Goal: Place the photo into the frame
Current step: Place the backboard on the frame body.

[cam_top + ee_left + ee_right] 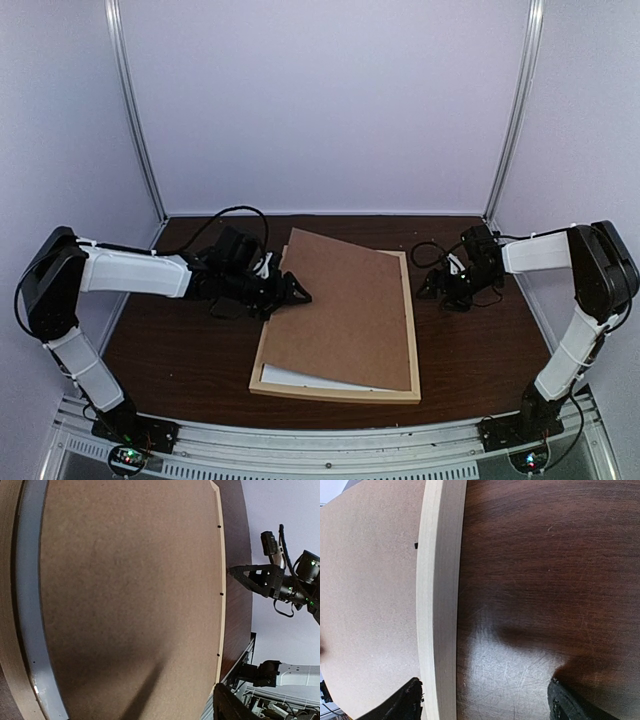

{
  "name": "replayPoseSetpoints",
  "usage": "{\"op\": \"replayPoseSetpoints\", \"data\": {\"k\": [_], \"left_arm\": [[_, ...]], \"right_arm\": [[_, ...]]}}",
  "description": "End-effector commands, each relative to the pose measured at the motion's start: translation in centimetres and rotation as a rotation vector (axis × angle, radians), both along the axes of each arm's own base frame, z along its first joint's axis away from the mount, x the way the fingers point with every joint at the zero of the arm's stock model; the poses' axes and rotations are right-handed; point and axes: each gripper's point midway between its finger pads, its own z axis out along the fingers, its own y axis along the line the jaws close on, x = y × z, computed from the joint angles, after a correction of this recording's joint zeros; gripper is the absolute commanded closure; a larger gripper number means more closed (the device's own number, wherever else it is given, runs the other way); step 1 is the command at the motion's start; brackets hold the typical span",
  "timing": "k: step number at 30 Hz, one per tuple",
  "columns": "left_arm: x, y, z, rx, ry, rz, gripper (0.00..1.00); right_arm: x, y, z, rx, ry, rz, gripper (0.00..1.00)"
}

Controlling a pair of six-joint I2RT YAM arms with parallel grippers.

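The frame [340, 393] of light wood rails lies flat mid-table. A brown backing board [345, 310] rests askew on it, its far left corner overhanging the rail. A white strip [300, 378] shows under the board's near edge; I cannot tell whether it is the photo, whose printed face is hidden. My left gripper [293, 292] sits open at the board's left edge, with one finger [230, 705] low in the left wrist view over the board [130, 590]. My right gripper [485, 700] stands open and low, its fingers over the table just right of the frame's right rail [437, 605].
The dark wooden table [180, 340] is boxed in by pale walls and metal posts [140, 120]. Black cables loop behind the left arm [235, 215] and beside the right wrist [425, 250]. A metal base rail [320, 440] runs along the near edge.
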Motion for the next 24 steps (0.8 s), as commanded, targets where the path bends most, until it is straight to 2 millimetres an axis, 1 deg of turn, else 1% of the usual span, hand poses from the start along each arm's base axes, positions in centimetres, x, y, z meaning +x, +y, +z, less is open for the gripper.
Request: {"op": "replayPoseSetpoints", "data": {"k": [1, 2, 6, 9, 14, 24], "left_arm": [[0.0, -1.4, 1.0, 0.000, -0.046, -0.065, 0.34], [0.0, -1.3, 1.0, 0.013, -0.048, -0.067, 0.33], [-0.1, -1.1, 0.6, 0.077, -0.060, -0.086, 0.21], [-0.2, -1.0, 0.2, 0.109, -0.060, -0.095, 0.18], [-0.2, -0.9, -0.4, 0.148, -0.053, -0.106, 0.14], [-0.1, 0.0, -0.9, 0.224, -0.072, -0.102, 0.12]], "right_arm": [[-0.8, -0.3, -1.6, -0.014, 0.049, -0.002, 0.14], [-0.8, -0.3, -1.7, -0.014, 0.050, -0.001, 0.14], [-0.7, -0.2, -1.8, -0.011, 0.050, -0.002, 0.14], [-0.7, -0.2, -1.8, -0.007, 0.050, -0.002, 0.14], [-0.7, -0.1, -1.7, -0.006, 0.048, 0.000, 0.14], [-0.8, -0.1, -1.9, -0.004, 0.048, 0.000, 0.14]]}}
